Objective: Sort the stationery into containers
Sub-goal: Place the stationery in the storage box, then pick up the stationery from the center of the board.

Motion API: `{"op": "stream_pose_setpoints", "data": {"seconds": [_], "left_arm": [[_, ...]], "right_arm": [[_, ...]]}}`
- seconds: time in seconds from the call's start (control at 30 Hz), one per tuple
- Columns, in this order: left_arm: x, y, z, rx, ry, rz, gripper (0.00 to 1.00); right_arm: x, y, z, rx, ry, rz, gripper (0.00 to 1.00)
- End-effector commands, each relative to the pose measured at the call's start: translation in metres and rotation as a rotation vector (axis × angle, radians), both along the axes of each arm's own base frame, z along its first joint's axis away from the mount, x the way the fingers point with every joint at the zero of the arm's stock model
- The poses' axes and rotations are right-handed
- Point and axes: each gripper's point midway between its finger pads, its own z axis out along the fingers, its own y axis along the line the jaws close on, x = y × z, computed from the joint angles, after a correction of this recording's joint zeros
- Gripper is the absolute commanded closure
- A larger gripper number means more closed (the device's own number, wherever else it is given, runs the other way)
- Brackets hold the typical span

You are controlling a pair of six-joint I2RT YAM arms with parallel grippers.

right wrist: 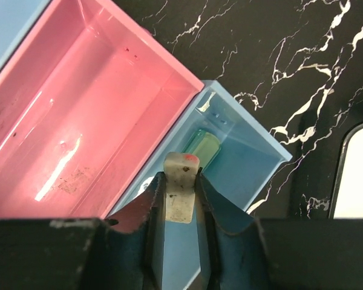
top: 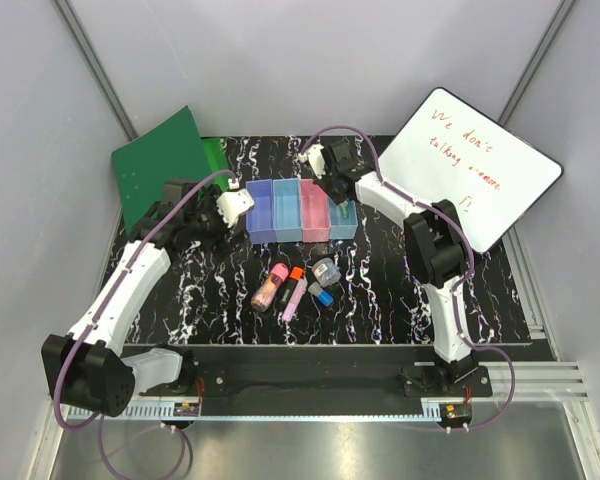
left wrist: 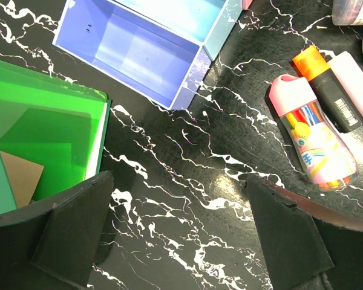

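Observation:
Four joined bins stand in a row: purple-blue [top: 263, 212], light blue [top: 288, 210], pink [top: 315, 210], light blue [top: 344, 222]. My right gripper [right wrist: 181, 205] is shut on a small off-white block [right wrist: 181, 181] with a red mark, held over the end light blue bin [right wrist: 254, 163]. A green highlighter [right wrist: 202, 148] lies in that bin. My left gripper [left wrist: 181, 223] is open and empty over bare table beside the purple-blue bin [left wrist: 133, 54]. A pink-capped marker case [left wrist: 311, 145], an orange-capped marker [left wrist: 330, 90], a pale pink marker [top: 295, 298], a round grey piece [top: 326, 270] and a blue piece [top: 325, 297] lie on the table.
A green folder [left wrist: 42, 139] lies left of the bins, close to my left gripper's finger. A whiteboard [top: 475, 170] with red writing leans at the back right. The pink bin [right wrist: 78, 109] holds nothing that I can see.

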Motion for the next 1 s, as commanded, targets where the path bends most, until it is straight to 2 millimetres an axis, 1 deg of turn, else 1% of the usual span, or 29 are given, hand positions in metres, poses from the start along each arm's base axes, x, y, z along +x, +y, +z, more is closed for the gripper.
{"op": "stream_pose_setpoints", "data": {"seconds": [0.0, 0.07, 0.1, 0.2, 0.3, 0.47, 0.5, 0.53, 0.57, 0.63, 0.67, 0.73, 0.77, 0.8, 0.83, 0.87, 0.9, 0.93, 0.97], "left_arm": [[0.007, -0.008, 0.021, -0.033, -0.060, -0.026, 0.01], [0.007, -0.008, 0.021, -0.036, -0.055, -0.022, 0.01], [0.008, -0.009, 0.021, -0.039, -0.051, -0.021, 0.01], [0.013, -0.007, 0.019, -0.049, -0.027, 0.026, 0.01], [0.021, -0.006, 0.012, -0.079, 0.036, 0.091, 0.01], [0.017, -0.016, 0.012, -0.151, 0.089, 0.071, 0.01], [0.016, -0.019, 0.012, -0.163, 0.098, 0.064, 0.01], [0.017, -0.019, 0.013, -0.164, 0.098, 0.060, 0.01], [0.018, -0.019, 0.009, -0.158, 0.109, 0.063, 0.01], [0.017, -0.021, 0.008, -0.151, 0.114, 0.045, 0.01], [0.017, -0.024, 0.007, -0.144, 0.115, 0.035, 0.01], [0.014, -0.028, 0.006, -0.132, 0.123, 0.024, 0.01], [0.009, -0.038, 0.002, -0.127, 0.138, 0.014, 0.01], [0.011, -0.034, -0.004, -0.073, 0.133, 0.057, 0.01], [0.009, -0.037, -0.009, -0.052, 0.148, 0.089, 0.02], [0.004, -0.047, -0.020, -0.019, 0.173, 0.081, 0.02], [0.005, -0.042, -0.027, 0.032, 0.174, 0.130, 0.03], [0.003, -0.044, -0.031, 0.031, 0.197, 0.169, 0.04], [0.000, -0.048, -0.041, 0.046, 0.232, 0.175, 0.03]], "right_arm": [[0.006, 0.001, 0.028, 0.028, -0.069, -0.002, 0.67], [0.007, 0.000, 0.028, 0.023, -0.073, -0.005, 0.59], [0.007, 0.000, 0.031, 0.025, -0.077, -0.002, 0.52], [0.007, -0.001, 0.034, 0.021, -0.087, -0.002, 0.51], [0.007, -0.004, 0.039, 0.013, -0.101, -0.013, 0.47], [0.006, -0.009, 0.056, 0.011, -0.136, -0.022, 0.47], [0.004, -0.011, 0.067, 0.019, -0.155, -0.029, 0.48], [0.004, -0.011, 0.073, 0.024, -0.163, -0.030, 0.48], [0.002, -0.014, 0.086, 0.031, -0.186, -0.034, 0.48], [0.000, -0.019, 0.100, 0.029, -0.212, -0.052, 0.49], [-0.004, -0.023, 0.114, 0.037, -0.236, -0.061, 0.50], [-0.009, -0.030, 0.129, 0.037, -0.263, -0.078, 0.50], [-0.014, -0.033, 0.143, 0.050, -0.286, -0.083, 0.49], [-0.017, -0.037, 0.150, 0.048, -0.299, -0.088, 0.48], [-0.020, -0.039, 0.158, 0.051, -0.314, -0.091, 0.48], [-0.025, -0.043, 0.171, 0.057, -0.337, -0.092, 0.48], [-0.027, -0.047, 0.178, 0.053, -0.352, -0.102, 0.48], [-0.029, -0.051, 0.183, 0.051, -0.363, -0.108, 0.47], [-0.034, -0.055, 0.192, 0.052, -0.379, -0.111, 0.47]]}}
